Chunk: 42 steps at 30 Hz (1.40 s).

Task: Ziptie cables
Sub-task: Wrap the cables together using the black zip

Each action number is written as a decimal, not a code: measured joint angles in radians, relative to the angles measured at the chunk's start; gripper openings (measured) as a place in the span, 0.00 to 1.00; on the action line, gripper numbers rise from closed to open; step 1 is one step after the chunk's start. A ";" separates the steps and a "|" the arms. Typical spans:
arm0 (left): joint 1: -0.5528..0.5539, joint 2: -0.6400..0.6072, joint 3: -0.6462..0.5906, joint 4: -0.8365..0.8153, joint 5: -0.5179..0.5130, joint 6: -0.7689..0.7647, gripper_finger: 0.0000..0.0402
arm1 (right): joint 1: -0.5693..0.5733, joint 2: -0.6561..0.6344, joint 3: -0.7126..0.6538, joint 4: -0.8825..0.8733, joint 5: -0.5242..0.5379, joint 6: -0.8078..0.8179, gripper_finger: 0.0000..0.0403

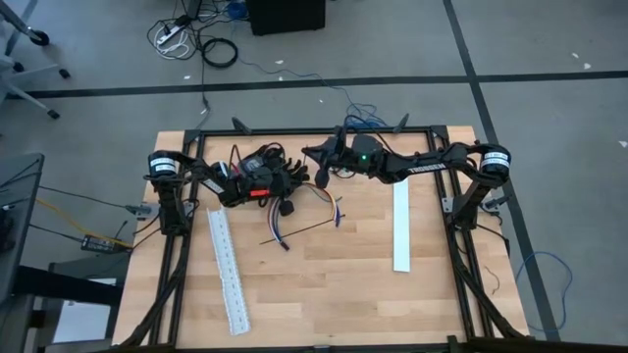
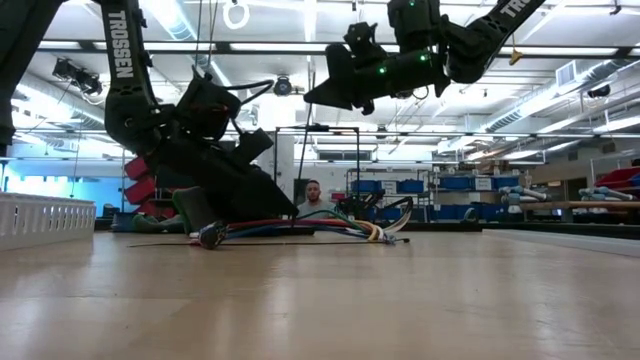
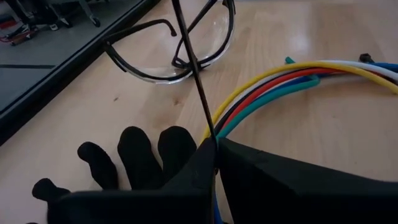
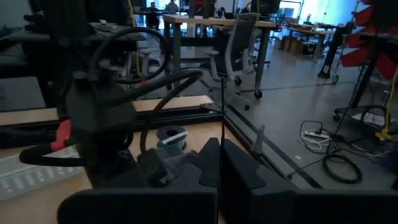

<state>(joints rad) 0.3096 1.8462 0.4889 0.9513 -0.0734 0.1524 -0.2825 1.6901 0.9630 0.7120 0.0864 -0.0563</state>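
— Pinching the zip tie (image 3: 198,81) shut in your left gripper (image 3: 216,152), right beside the cables (image 3: 292,78)?

— Yes, you're steadying it there; your right gripper (image 4: 221,163) is hanging closed on the tie's upper end, above the cables.

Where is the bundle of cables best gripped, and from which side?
Probably near an end, away from the left claw, coming straight down with fingers across the wires. The cables lie flat on the table in one arc, and the left claw, shut on a thin black strand, crowds its middle.
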 joint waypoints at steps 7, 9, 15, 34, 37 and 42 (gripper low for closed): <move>0.000 0.000 0.000 -0.004 0.000 0.000 0.03 | 0.000 0.000 0.000 0.000 0.001 0.000 0.00; 0.000 0.000 0.000 -0.002 0.000 -0.001 0.02 | 0.000 0.000 0.000 0.000 0.007 0.001 0.00; -0.001 0.002 -0.003 0.040 -0.001 -0.025 0.00 | 0.000 -0.029 0.002 -0.054 0.054 -0.001 0.04; -0.002 0.002 -0.002 0.054 0.021 -0.034 0.00 | 0.236 -0.184 0.002 -0.752 -0.082 0.160 0.41; -0.002 -0.020 -0.003 0.047 0.025 -0.039 0.00 | 0.283 -0.106 0.002 -0.756 -0.081 0.141 0.38; -0.003 -0.117 -0.007 0.000 0.043 -0.055 0.00 | 0.322 -0.052 0.001 -0.924 -0.005 0.118 0.34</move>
<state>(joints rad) 0.3066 1.7294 0.4815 0.9508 -0.0303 0.0971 0.0397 1.6379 0.9638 -0.2124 0.0811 0.0616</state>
